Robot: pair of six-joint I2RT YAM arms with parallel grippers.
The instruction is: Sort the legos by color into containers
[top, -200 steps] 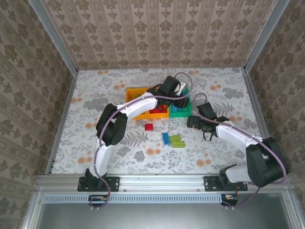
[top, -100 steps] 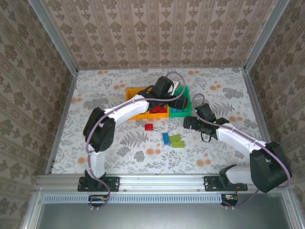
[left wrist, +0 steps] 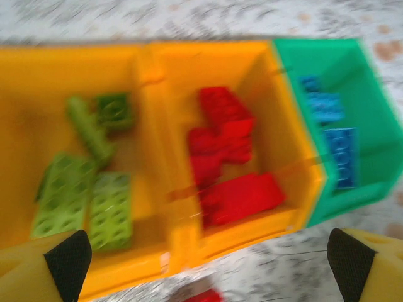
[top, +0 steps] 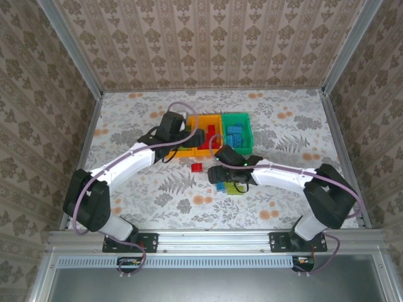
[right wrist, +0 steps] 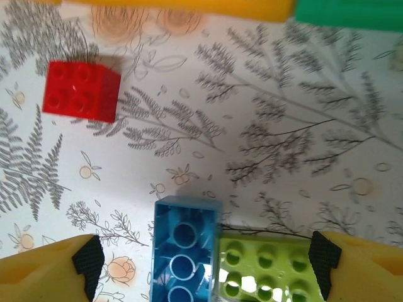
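Legos (top: pixel 234 135) part sorted. Three bins in row at far centre: lime green bricks (left wrist: pixel 82 195) in left orange-yellow bin (left wrist: pixel 38 82), red bricks (left wrist: pixel 227 157) in middle orange-yellow bin (left wrist: pixel 264 82), blue bricks (left wrist: pixel 334 138) in green bin (left wrist: pixel 371 170) at right. Loose red brick (right wrist: pixel 80 89), blue brick (right wrist: pixel 182 245) and lime brick (right wrist: pixel 264 270) noted on table (right wrist: pixel 283 126), near side of bins. Left gripper (left wrist: pixel 208 258) spread wide over bins, nothing held. Right gripper (right wrist: pixel 206 255) spread wide, blue and lime bricks between fingers (right wrist: pixel 88 258).

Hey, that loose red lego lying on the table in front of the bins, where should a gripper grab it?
Grip the red lego by two opposite flat side walls, coming straight down from above. It sits flat with its studs up, looks square, and has bare table all around it, so either pair of walls should work.
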